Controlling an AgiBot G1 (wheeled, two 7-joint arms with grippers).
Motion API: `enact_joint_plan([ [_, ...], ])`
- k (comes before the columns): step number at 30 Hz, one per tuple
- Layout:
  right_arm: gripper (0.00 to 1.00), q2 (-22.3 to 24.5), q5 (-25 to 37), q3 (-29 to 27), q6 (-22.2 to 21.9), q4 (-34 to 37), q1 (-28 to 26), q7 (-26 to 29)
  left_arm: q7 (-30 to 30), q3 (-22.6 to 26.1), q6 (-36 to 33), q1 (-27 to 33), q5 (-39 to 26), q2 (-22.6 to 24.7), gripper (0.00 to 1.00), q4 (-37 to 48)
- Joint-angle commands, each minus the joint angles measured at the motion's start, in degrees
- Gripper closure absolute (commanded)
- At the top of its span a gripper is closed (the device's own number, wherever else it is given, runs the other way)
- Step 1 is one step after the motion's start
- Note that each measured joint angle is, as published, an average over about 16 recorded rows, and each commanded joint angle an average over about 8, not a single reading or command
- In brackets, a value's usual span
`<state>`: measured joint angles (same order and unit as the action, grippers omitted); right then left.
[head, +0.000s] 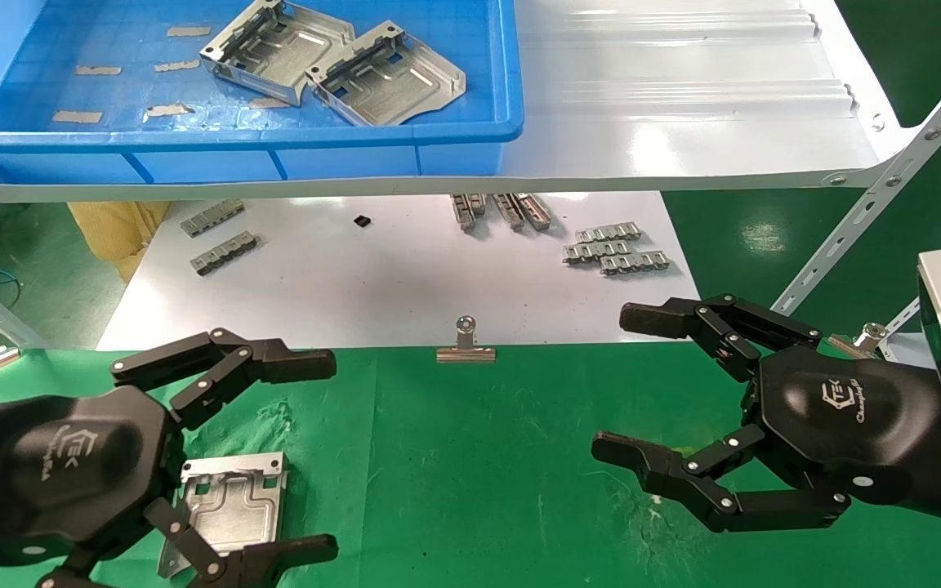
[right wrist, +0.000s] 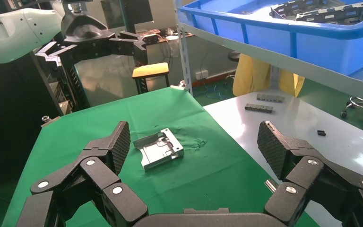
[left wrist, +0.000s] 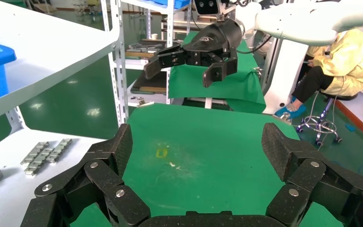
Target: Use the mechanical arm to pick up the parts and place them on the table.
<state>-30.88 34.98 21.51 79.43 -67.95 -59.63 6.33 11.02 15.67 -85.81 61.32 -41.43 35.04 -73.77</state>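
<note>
Two metal parts [head: 332, 69] lie side by side in the blue bin [head: 511, 82] on the white shelf [head: 683, 106], up and ahead of both arms. One more part [head: 229, 502] already lies flat on the green table [head: 470, 474], under the left gripper [head: 270, 457]. The left gripper hangs wide open and empty, nearer the bin. The right gripper [head: 626, 384] is also spread wide, holding nothing.

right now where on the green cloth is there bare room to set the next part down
The widest bare stretch of the table lies between the left end effector and the right end effector, below the binder clip. It is crowded on the left, where a part already lies under the left end effector.
</note>
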Motion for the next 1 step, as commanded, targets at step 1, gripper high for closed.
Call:
enact_joint_plan([
  [1, 0.0, 0.0, 0.0, 0.0, -0.01, 0.01, 0.01, 0.0, 0.32, -0.46, -0.16, -0.32, 0.57, 0.05, 0.0, -0.26],
])
